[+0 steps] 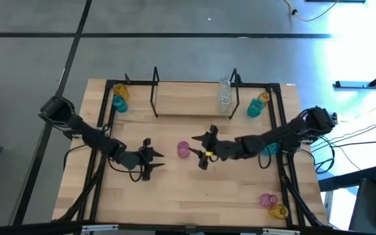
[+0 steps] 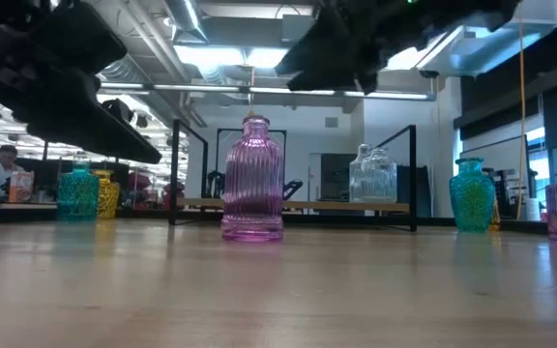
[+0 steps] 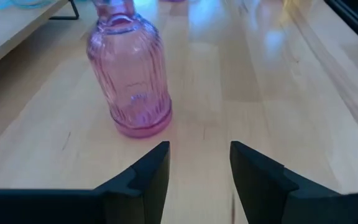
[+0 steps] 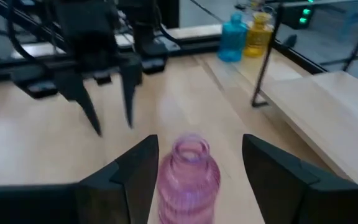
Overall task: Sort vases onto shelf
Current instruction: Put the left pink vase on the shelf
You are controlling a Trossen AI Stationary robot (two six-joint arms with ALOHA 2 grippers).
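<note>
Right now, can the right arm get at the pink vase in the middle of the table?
Probably yes. The right gripper hangs open above the pink vase, nothing between. The left gripper waits apart.

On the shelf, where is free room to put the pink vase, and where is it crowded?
The shelf board is bare from its left wire frame to the clear vases near the right frame. That right end is crowded. The pink vase stands between both open grippers.

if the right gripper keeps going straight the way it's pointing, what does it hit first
Most likely the pink vase: it stands upright on the table below and just ahead of the right gripper's open fingers. Beyond it the left gripper faces back, also open. Exact depth is hard to judge.
</note>
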